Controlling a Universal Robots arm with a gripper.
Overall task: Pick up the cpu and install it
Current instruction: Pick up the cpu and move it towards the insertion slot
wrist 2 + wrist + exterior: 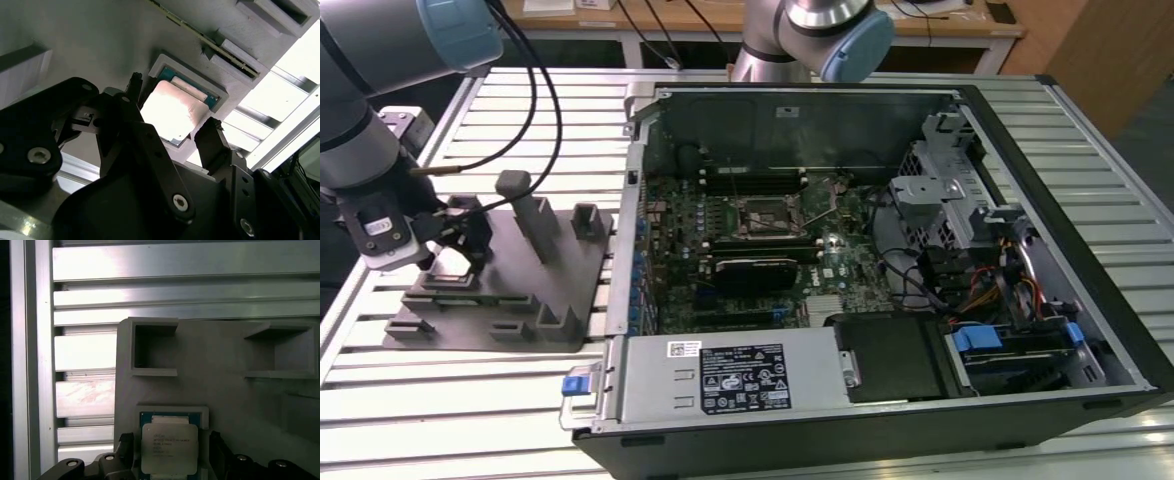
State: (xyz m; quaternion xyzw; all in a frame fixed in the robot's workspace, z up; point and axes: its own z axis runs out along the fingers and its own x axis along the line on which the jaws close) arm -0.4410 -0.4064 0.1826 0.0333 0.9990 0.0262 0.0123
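We see the cpu [169, 447] lying flat in a shallow framed pocket of the grey fixture [220, 385], directly between the fingers [212, 140] of our gripper [173, 104], which stand open on either side of it. The fixture rests on a slatted aluminium table [150, 265], and an open computer case [1014, 130] sits beyond it, well away from the gripper.

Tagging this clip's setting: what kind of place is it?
Probably a robotics lab workbench for PC assembly: an open computer case on a slatted aluminium table, and beside it a grey fixture holding the cpu.
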